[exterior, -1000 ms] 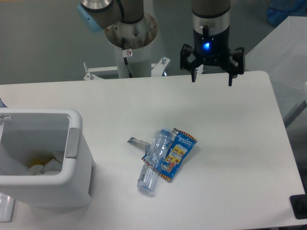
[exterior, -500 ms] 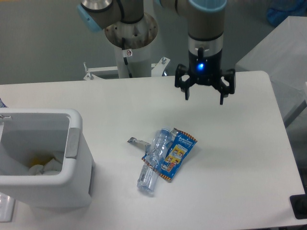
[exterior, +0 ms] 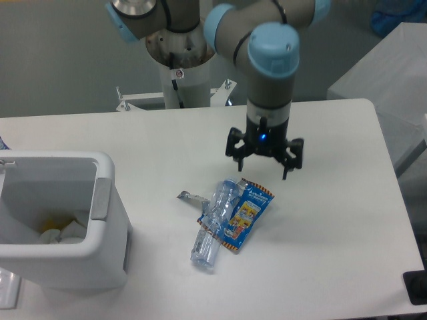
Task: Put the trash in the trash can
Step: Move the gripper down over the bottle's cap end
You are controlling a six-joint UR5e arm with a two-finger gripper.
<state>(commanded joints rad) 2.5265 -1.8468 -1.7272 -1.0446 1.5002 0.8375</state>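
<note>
I see end effector point(exterior: 264, 160) hanging above counter point(exterior: 333, 220), fingers spread wide, gripping nothing. Just below it: one bottle point(exterior: 213, 223), one wrapper point(exterior: 245, 212) with cartoon print, lettering too small to read, one foil scrap point(exterior: 188, 197), all touching mid-counter. One bin point(exterior: 100, 200) at left, well apart.

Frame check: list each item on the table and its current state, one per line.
Pincer: open, empty, above the table.
Crushed clear plastic bottle: lying partly over the wrapper.
Flat blue snack wrapper: flat on table.
Crumpled silver foil scrap: beside the bottle.
White rectangular plastic bin: upright, some litter inside.
</note>
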